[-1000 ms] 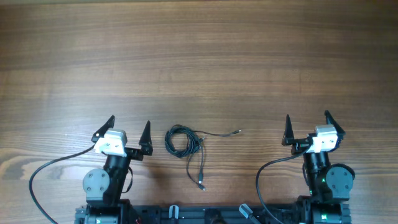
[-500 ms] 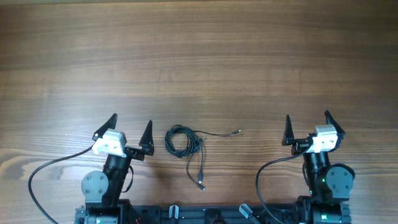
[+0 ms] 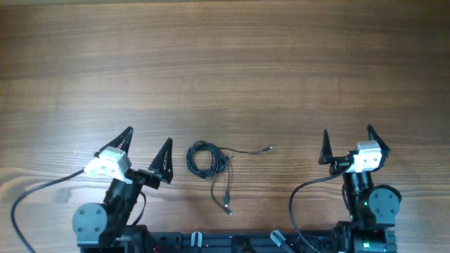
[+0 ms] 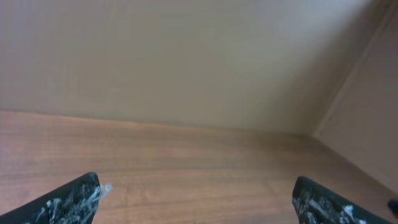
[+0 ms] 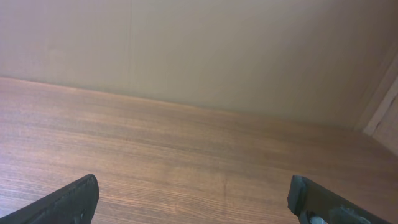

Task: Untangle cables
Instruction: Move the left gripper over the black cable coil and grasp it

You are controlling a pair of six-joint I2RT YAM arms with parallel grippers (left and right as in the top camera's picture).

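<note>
Left arm (image 3: pixel 105 211) has shifted in the last second. In the overhead view its base joint now sits further left and lower, and the wrist has turned, so the left end effector (image 3: pixel 149 135) angles up and right toward the cables (image 3: pixel 214 163). The right end effector (image 3: pixel 347 130) has not moved.

Cables unchanged: a small coil on the table (image 3: pixel 225 70) between the two arms and nearer the left one. One thin tail runs right to a plug. Another tail drops toward the near edge. Nothing is touching them.

Left end effector: released, fingers spread wide, nothing between them. In the left wrist view only the two fingertips (image 4: pixel 78 200) show at the bottom corners, with bare table and a wall (image 4: pixel 186 56) beyond. The cables are not in that view, so that camera is not yet looking down on them.

Right end effector: also released and empty. Its fingertips (image 5: pixel 74 198) sit wide apart in its wrist view, and no cables appear there.

My reading is that this is the start of the left arm's approach. No untangling is done yet, and the coil looks intact. Next, I'd tip the left wrist down over the coil. The cords are very thin and lie flat on the table, so a pinch could easily miss or drag the whole bundle.
</note>
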